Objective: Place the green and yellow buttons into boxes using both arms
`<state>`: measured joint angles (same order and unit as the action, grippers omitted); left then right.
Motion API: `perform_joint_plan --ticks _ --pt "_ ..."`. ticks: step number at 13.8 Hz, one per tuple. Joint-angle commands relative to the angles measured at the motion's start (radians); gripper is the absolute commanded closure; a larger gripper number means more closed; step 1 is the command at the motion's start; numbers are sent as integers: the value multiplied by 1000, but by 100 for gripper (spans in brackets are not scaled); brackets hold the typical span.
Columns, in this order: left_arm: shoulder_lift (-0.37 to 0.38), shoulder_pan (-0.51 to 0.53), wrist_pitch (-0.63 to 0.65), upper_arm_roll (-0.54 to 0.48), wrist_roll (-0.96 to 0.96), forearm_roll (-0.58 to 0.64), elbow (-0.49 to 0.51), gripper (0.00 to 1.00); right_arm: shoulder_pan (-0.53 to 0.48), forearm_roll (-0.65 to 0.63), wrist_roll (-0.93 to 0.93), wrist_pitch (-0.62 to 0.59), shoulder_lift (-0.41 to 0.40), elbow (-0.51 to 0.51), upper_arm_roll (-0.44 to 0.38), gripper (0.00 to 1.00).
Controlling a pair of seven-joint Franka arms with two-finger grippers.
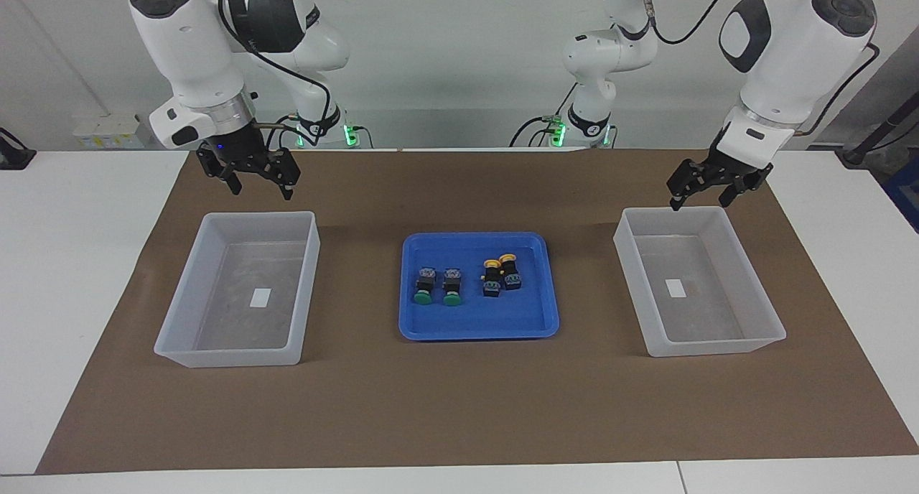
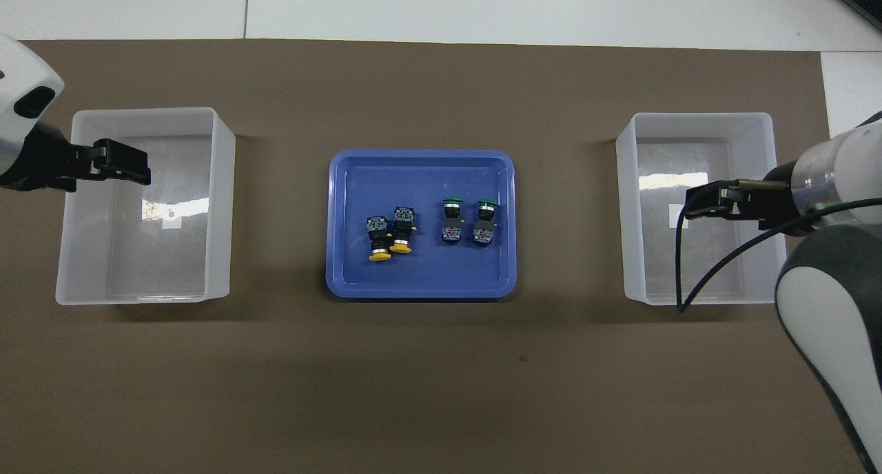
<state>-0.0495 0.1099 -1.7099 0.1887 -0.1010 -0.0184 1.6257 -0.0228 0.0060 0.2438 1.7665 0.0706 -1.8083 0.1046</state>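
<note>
- While both arms hung above the table, a brown mat (image 1: 459, 408) covered most of the white table (image 1: 72, 264) under them.
- One translucent box (image 1: 179, 314) stood toward the right arm's end of the mat, with only a small white label (image 1: 260, 297) inside it.
- A second translucent box (image 1: 754, 314) stood toward the left arm's end, and it also held only a white label (image 1: 675, 287).
- Between the two boxes lay a shallow blue tray (image 1: 477, 325), well apart from each of them.
- Right gripper (image 1: 262, 185) hung high over the inside of its box, its fingers spread wide and holding nothing.
- Left gripper (image 1: 702, 196) hung high over the other box in the same way, also wide apart and without any load.
- Two green buttons (image 1: 436, 287) lay side by side in the tray, toward the right arm's end, with their caps pointing away from the robots.
- Two yellow buttons (image 1: 501, 275) lay just beside each other in the tray, toward the left arm's end, with their caps pointing to the robots.
</note>
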Motion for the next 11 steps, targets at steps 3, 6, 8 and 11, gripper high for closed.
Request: perform_joint_plan --ticks 3,6,8,11 --pt "33 10 -17 0 60 8 40 0 -9 -12 -27 -2 2 14 6 0" --pt "33 10 -27 0 58 8 43 0 -5 -27 -26 -38 -9 50 9 0" --pt "31 10 -43 0 41 8 42 0 -3 -55 -26 -41 -9 53 17 0" --pt "30 10 -50 0 49 8 43 0 1 -55 -24 -41 -9 52 18 0"
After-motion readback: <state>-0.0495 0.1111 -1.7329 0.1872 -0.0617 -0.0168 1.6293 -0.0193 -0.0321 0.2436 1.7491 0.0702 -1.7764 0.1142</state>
